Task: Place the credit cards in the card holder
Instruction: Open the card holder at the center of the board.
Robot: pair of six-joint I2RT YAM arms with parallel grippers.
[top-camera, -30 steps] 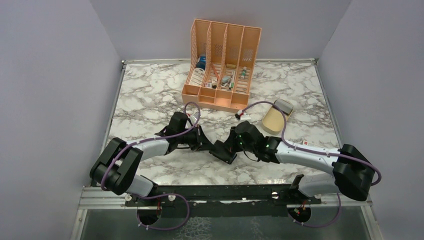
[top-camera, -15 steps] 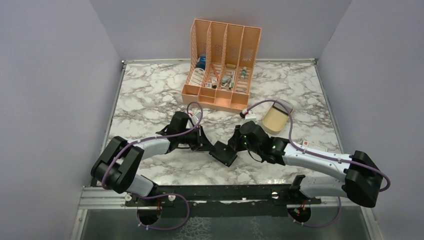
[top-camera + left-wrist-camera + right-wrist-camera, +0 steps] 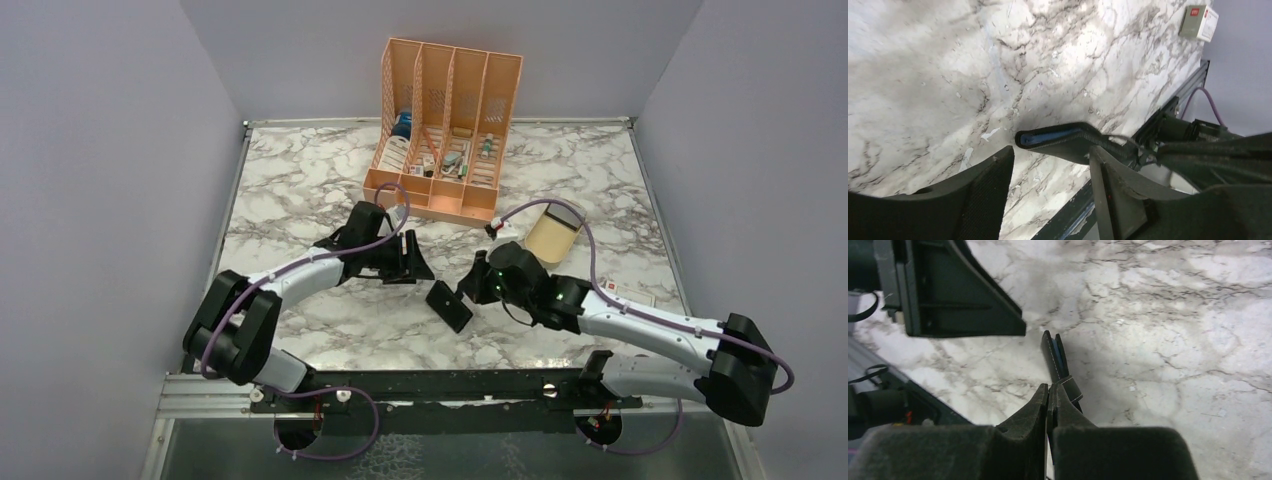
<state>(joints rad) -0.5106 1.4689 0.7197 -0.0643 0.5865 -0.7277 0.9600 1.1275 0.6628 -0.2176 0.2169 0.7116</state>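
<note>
As the right gripper [image 3: 1049,391] clamps it, the card holder [image 3: 1054,358] points left, edge-up.

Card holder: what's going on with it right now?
The right hand is shut on one end of the black card holder, holding it folded and edge-up over the marble table. The left hand is open and apart from it, off to the side toward the orange desk organizer. A blue edge shows inside the fold; neither hand holds a card.
</note>
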